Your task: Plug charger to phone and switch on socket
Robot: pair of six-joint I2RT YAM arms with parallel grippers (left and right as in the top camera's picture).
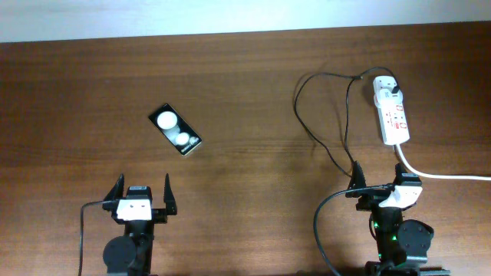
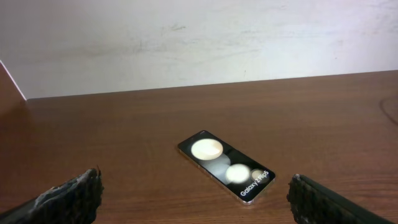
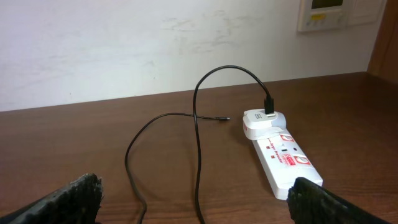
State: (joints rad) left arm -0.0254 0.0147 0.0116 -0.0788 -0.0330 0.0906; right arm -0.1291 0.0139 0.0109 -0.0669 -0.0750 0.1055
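Observation:
The phone (image 1: 176, 130) lies flat and slanted on the wooden table at left centre; in the left wrist view (image 2: 225, 166) it shows two white round spots and small lettering. The socket strip (image 1: 394, 119) lies at the far right, with the charger's white adapter (image 1: 386, 87) plugged into its far end. The black charger cable (image 1: 307, 84) loops left and down across the table. In the right wrist view the strip (image 3: 286, 158), the adapter (image 3: 261, 122) and the cable's free plug tip (image 3: 224, 118) show. My left gripper (image 1: 143, 192) (image 2: 199, 208) is open and empty, in front of the phone. My right gripper (image 1: 377, 188) (image 3: 196, 208) is open and empty, in front of the strip.
The strip's thick white cord (image 1: 441, 175) runs off the right edge, just beyond my right gripper. The table (image 1: 245, 92) ends at a white wall at the back. A wall panel (image 3: 326, 12) shows at the top right in the right wrist view.

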